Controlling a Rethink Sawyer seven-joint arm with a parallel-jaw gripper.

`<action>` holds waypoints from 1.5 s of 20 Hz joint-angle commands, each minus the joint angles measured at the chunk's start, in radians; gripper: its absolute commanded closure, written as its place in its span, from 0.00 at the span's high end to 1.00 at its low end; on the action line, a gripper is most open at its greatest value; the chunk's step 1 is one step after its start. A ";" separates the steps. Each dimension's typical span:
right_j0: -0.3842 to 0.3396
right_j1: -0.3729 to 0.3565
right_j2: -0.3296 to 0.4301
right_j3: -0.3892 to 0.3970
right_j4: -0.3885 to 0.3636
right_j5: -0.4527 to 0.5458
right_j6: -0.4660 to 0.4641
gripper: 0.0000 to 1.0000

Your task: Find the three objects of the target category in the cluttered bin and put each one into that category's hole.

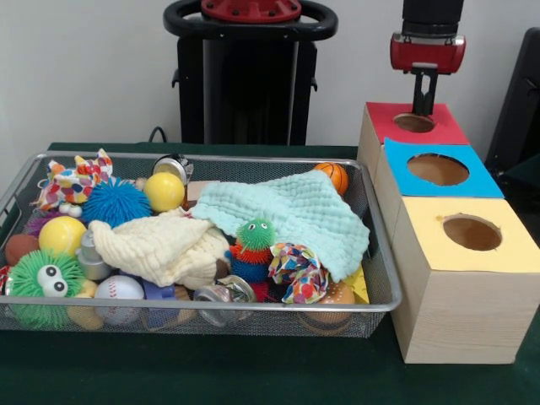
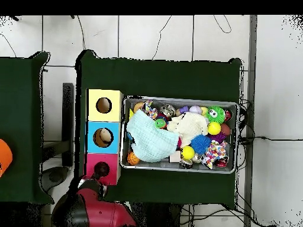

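Note:
The silver wire mesh bin (image 1: 211, 158) holds a jumble of toys and takes up the left and middle of the front view; it also shows in the overhead view (image 2: 177, 99). The round hole (image 1: 413, 123) in the red top of the far wooden box lies at the right, and it shows in the overhead view (image 2: 102, 169) too. My gripper (image 1: 424, 108) hangs straight above this hole, just over the red top. I see nothing held in it. In the overhead view the red arm (image 2: 94, 207) reaches to the red box.
A blue-topped box (image 1: 437, 169) and a yellow-topped box (image 1: 471, 232) stand in a row nearer than the red one. In the bin lie a mint cloth (image 1: 295, 211), a cream cloth (image 1: 160, 245), yellow balls (image 1: 164, 191), a blue spiky ball (image 1: 116, 201) and a small basketball (image 1: 335, 175).

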 commanded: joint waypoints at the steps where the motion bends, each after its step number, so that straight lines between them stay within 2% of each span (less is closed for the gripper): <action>1: 0.009 -0.078 -0.066 -0.063 0.039 0.187 0.175 0.00; 5: 0.038 -0.109 -0.146 -0.111 0.003 0.297 0.153 0.00; 8: 0.031 -0.120 -0.173 -0.139 -0.026 0.343 0.130 0.00; 17: -0.016 -0.137 -0.186 -0.185 -0.073 0.424 0.084 0.00; 25: -0.105 -0.149 -0.147 -0.194 -0.118 0.435 0.028 0.00; 30: -0.149 -0.097 -0.142 -0.231 -0.192 0.354 0.001 0.00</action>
